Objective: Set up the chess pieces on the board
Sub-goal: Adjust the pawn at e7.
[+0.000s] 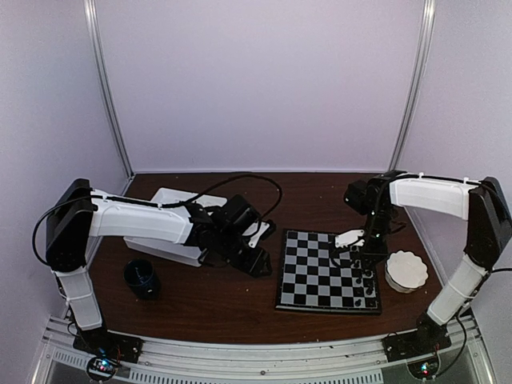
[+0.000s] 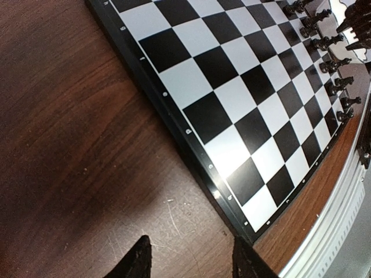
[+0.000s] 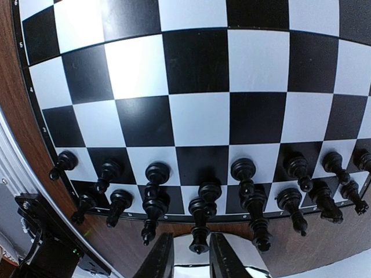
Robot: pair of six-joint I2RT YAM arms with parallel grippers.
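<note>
The board [image 1: 320, 276] is laid flat on the dark wooden table [image 1: 208, 308], right of centre. Black chess pieces [image 3: 243, 191] are stood in two rows along its right-hand edge, and the remaining squares are seen bare. The right end effector [image 3: 191, 255] is held low over that edge. Its fingers [image 3: 159, 258] are set narrowly apart, and the top of one back-row black piece [image 3: 199, 234] is seen in the gap. Whether that piece is gripped cannot be told. The left end effector [image 2: 191, 260] is held above the table just beside the board's left edge. Its two dark fingertips [image 2: 138, 259] are spread wide, and only bare wood and the board's black rim are seen between them. A white compartmented tray [image 1: 164, 200] is placed at the rear left and is partly covered by the left arm. A dark blue cup [image 1: 142, 278] is stood near the front left. A white scalloped bowl [image 1: 406, 270] is set just beside the board's right edge.
</note>
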